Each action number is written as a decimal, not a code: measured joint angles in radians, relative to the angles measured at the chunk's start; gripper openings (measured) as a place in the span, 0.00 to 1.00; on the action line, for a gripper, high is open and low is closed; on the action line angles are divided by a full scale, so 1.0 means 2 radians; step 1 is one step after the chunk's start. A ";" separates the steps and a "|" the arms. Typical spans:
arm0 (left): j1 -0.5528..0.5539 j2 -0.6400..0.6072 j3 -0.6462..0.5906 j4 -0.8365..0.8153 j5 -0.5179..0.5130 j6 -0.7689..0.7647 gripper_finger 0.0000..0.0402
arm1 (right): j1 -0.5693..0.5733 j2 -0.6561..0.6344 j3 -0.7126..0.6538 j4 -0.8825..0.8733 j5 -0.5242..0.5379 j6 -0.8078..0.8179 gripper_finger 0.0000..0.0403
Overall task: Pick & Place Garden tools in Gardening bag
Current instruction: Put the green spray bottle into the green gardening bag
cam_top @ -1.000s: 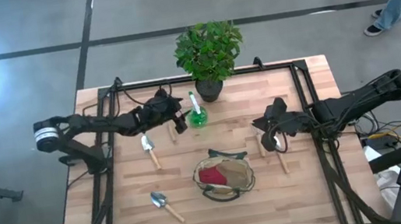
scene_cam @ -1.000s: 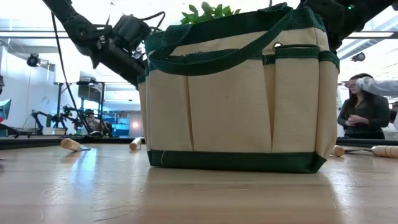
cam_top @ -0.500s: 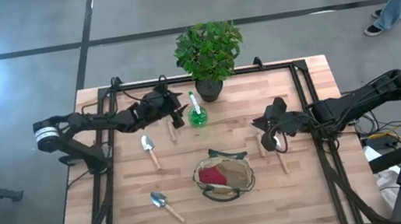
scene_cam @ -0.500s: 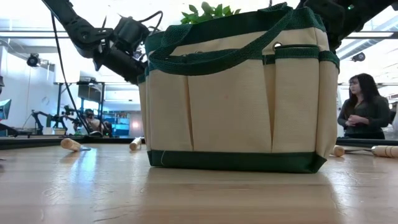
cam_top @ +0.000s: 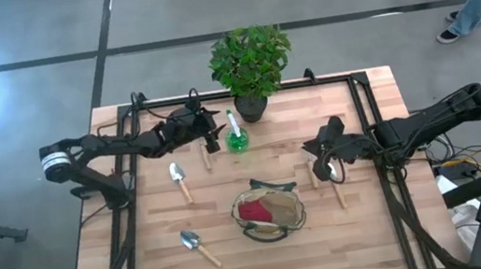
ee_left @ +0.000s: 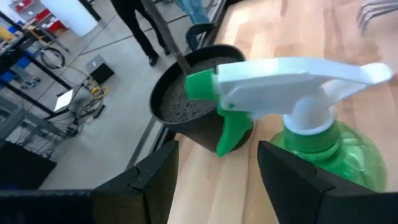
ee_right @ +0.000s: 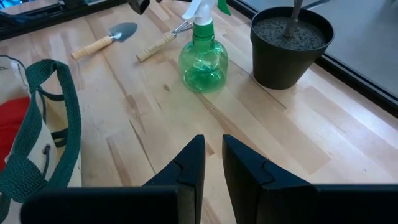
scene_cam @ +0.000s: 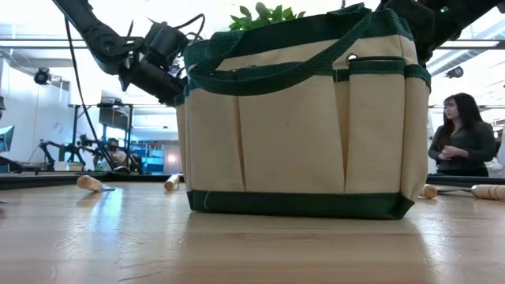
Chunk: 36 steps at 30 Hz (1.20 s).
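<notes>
Spray bottle (cam_top: pixel 237 138): green, white trigger head, upright just in front of the dark plant pot (cam_top: pixel 251 107).
Gardening bag (cam_top: pixel 269 212): toward the table's front, middle; a red piece (cam_top: pixel 253 211) lies inside.
Loose tools: two trowels (cam_top: pixel 179 180) (cam_top: pixel 199 246) on the left side, a wooden-handled fork (cam_top: pixel 205 155) beside the bottle, two more handles to the right of the bag.
Left gripper (cam_top: pixel 212 135): fingers partly open, empty (bottle's trigger head just ahead of them).
Right gripper (cam_top: pixel 318 167): fingers nearly together, holding nothing, right of the bag.
</notes>
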 joint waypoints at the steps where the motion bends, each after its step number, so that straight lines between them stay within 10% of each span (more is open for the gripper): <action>1: 0.000 0.003 0.000 0.004 0.000 0.000 0.55 | 0.000 0.000 0.000 0.000 0.000 0.000 0.12; 28: 0.002 0.117 0.067 0.026 -0.013 -0.003 0.54 | -0.005 0.000 0.000 -0.004 0.000 -0.007 0.12; 36: 0.003 0.116 0.067 0.029 -0.013 -0.003 0.40 | -0.005 0.000 0.000 -0.005 -0.001 -0.007 0.12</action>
